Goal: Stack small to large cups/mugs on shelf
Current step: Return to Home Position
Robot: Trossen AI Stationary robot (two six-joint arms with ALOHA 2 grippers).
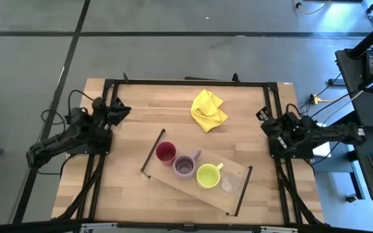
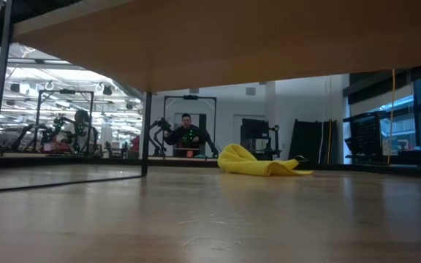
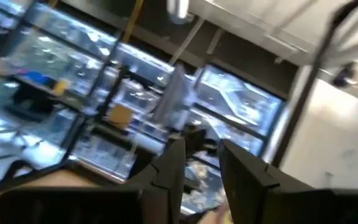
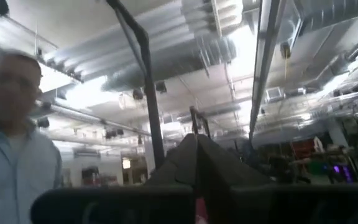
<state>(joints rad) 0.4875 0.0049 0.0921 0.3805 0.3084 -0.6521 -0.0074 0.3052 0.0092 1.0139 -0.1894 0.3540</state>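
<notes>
wooden tabletop (image 1: 131, 188) bears the shelf (image 1: 196, 189) set diagonally, with red cup (image 1: 166, 153), purple mug (image 1: 184, 166), yellow-green mug (image 1: 207, 175) and clear glass tumbler (image 1: 228, 184) in a row on it (red nearest the left arm). left gripper (image 1: 118, 107) sits at the table's left edge, fingers slightly parted; right gripper (image 1: 264, 120) sits at the right edge, fingers pressed together.

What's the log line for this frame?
shelf: red cup, purple mug, yellow-green mug, glass tumbler in row | left gripper: open, left edge | right gripper: shut, right edge
</notes>
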